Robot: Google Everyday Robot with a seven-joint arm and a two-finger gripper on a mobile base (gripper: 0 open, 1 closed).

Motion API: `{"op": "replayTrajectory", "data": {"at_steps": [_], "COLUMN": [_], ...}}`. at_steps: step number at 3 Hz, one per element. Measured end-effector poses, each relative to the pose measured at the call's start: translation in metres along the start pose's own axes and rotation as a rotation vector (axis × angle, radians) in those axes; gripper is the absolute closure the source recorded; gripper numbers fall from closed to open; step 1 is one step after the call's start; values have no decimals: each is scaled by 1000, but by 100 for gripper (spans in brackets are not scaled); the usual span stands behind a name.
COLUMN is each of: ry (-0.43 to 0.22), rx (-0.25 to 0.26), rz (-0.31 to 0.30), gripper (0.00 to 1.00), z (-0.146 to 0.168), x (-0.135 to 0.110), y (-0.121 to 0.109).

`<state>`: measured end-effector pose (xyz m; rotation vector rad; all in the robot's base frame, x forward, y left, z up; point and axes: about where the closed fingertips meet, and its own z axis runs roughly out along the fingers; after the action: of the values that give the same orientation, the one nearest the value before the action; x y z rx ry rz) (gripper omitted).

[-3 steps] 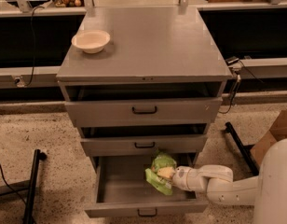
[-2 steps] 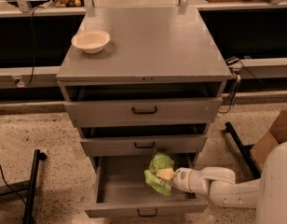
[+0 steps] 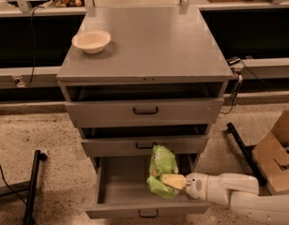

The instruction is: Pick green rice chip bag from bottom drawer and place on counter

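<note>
The green rice chip bag (image 3: 162,168) is crinkled light green and is held in my gripper, lifted above the open bottom drawer (image 3: 121,187). My gripper (image 3: 169,182) reaches in from the lower right on a white arm (image 3: 226,189). Its cream fingers (image 3: 172,181) are closed on the bag's lower right part. The counter (image 3: 154,41) is the flat grey cabinet top above.
A cream bowl (image 3: 91,41) sits at the counter's back left. The top drawer (image 3: 144,110) and middle drawer (image 3: 144,145) are partly pulled out above the bag. A cardboard box (image 3: 276,156) is on the floor at right. A black stand leg (image 3: 33,184) is at left.
The bag has now been lifted off the drawer's floor, with my gripper still on it. The arm has moved up.
</note>
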<state>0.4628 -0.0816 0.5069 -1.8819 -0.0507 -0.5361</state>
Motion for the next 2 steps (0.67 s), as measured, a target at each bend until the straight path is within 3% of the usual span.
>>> {"op": "replayTrajectory", "data": {"at_steps": [1, 2], "ry": [22, 40], "rx": [22, 3], "rz": [-129, -206], "gripper": [100, 100], "z": [-29, -50], "x": [10, 36], "y": [-54, -91]}}
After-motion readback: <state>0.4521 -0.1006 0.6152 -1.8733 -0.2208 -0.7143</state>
